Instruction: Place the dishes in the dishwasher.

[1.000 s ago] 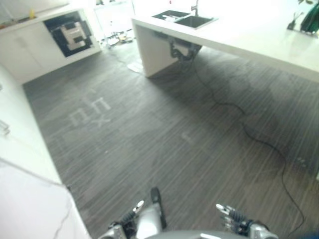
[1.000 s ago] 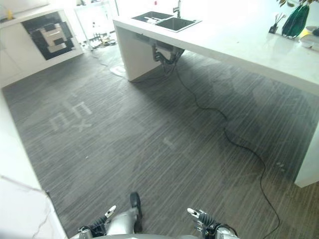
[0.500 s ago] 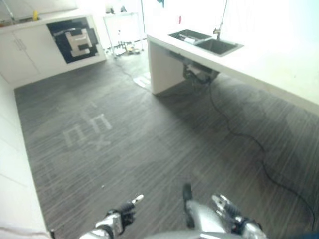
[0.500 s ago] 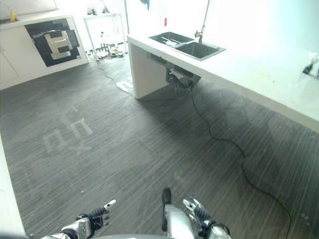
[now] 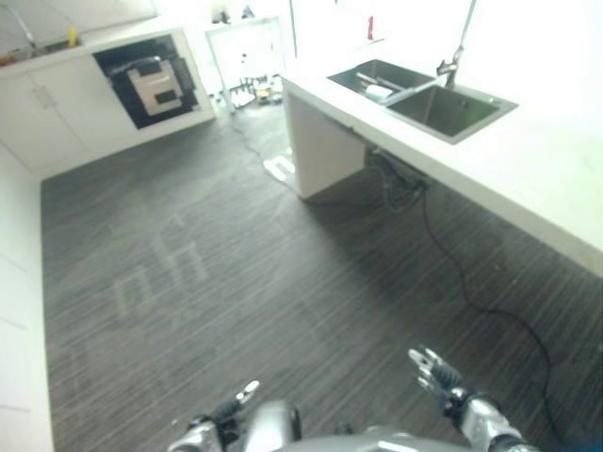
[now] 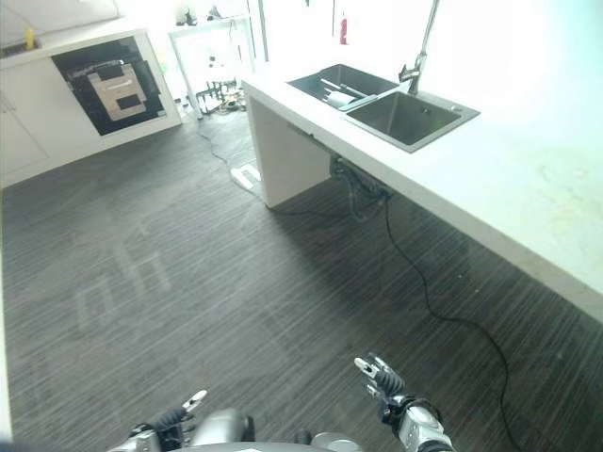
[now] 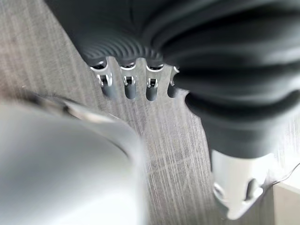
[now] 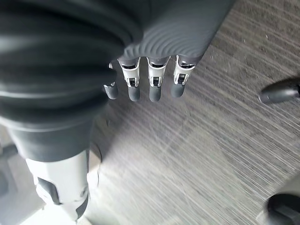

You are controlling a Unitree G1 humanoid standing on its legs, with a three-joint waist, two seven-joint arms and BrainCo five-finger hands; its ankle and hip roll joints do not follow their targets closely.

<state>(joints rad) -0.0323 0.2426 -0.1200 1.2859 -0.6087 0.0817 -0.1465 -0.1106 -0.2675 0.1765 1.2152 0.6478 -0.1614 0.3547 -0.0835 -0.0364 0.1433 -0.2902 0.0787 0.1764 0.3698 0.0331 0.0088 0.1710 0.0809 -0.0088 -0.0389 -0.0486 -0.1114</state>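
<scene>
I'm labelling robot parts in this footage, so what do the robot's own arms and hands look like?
Both arms are silver-grey. The left hand and the right hand have slim silver fingers with dark tips. A dark ribbed cover wraps each wrist and the back of the hand, seen close up in the wrist views, with the right hand's fingers in a row below it and a pale silver thumb segment set apart.

A white worktop [image 6: 528, 188] holds a double sink [image 6: 382, 99] near its far end, with dishes [image 6: 337, 93] in the far basin.

Both robot hands, left [image 5: 224, 414] and right [image 5: 435, 378], hang open, empty.
</scene>
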